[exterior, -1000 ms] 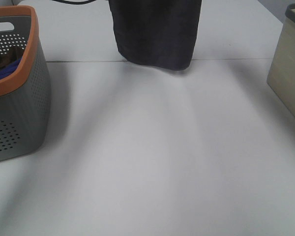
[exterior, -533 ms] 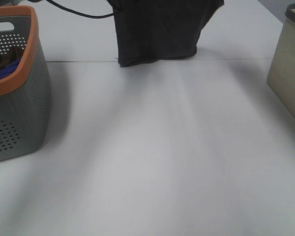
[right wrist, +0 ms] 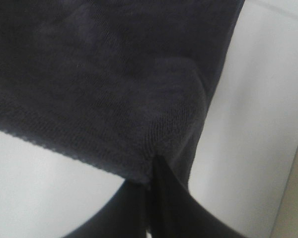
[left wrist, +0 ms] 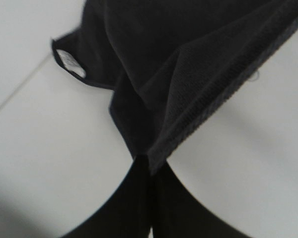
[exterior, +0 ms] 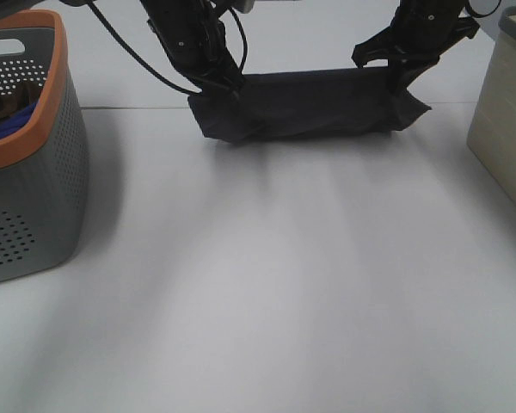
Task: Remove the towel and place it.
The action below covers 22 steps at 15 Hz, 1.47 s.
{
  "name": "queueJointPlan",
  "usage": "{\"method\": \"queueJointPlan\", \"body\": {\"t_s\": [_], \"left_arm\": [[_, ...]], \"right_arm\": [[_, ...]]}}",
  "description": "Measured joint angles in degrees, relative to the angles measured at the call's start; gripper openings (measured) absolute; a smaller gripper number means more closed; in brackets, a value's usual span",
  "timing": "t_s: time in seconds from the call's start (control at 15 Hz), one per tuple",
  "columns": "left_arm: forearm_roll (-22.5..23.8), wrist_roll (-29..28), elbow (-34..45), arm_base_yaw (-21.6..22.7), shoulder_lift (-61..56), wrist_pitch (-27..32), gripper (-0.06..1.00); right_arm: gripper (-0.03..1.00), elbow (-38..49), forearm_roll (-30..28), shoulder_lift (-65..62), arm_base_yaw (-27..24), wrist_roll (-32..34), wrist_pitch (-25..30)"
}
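Note:
The dark navy-purple towel (exterior: 305,105) hangs stretched between my two grippers at the back of the white table, its lower fold touching the surface. My left gripper (exterior: 226,86) is shut on the towel's left corner; the left wrist view shows the pinched hem (left wrist: 188,114) and a small white tag (left wrist: 69,62). My right gripper (exterior: 399,79) is shut on the right corner, seen close up as pinched terry cloth (right wrist: 114,99) in the right wrist view.
A grey perforated basket with an orange rim (exterior: 34,172) stands at the left and holds a bright blue cloth and a brownish cloth. A beige box (exterior: 506,129) stands at the right edge. A seam crosses the table behind the towel.
The towel hung tall from above the frame a second ago. Both grippers have come down into view, and the towel now sags low as a wide band onto the table.

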Motion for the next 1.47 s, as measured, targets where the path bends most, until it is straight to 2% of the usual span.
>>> {"method": "queueJointPlan", "body": {"t_s": [0.13,0.33,0.4,0.47,0.87,1.13,1.47], "left_arm": [[-4.58,4.41,0.00,0.00,0.00,7.33,0.00],[-6.93,6.82,2.92,0.00,-0.06,9.97,0.00],[-6.93,6.82,2.92,0.00,-0.06,9.97,0.00],[-8.54,6.88,7.22,0.00,-0.17,10.03,0.00],[-13.58,6.88,22.46,-0.63,-7.05,9.45,0.00],[-16.33,6.88,31.46,-0.63,-9.74,8.37,0.00],[-16.96,7.10,38.90,-1.95,-12.72,7.68,0.00]], "right_arm": [[0.00,0.00,0.40,0.00,0.00,-0.29,4.70],[0.00,3.78,2.23,-0.40,-0.06,-0.29,5.39],[0.00,3.78,2.23,-0.40,-0.06,-0.29,5.39],[0.00,9.51,3.44,-0.86,-0.06,-0.17,5.50],[0.00,24.64,5.90,-7.45,0.00,-0.17,5.39],[0.00,31.40,8.02,-7.91,0.11,-0.17,5.33],[0.00,38.27,10.20,-7.96,0.11,-0.17,4.98]]}}
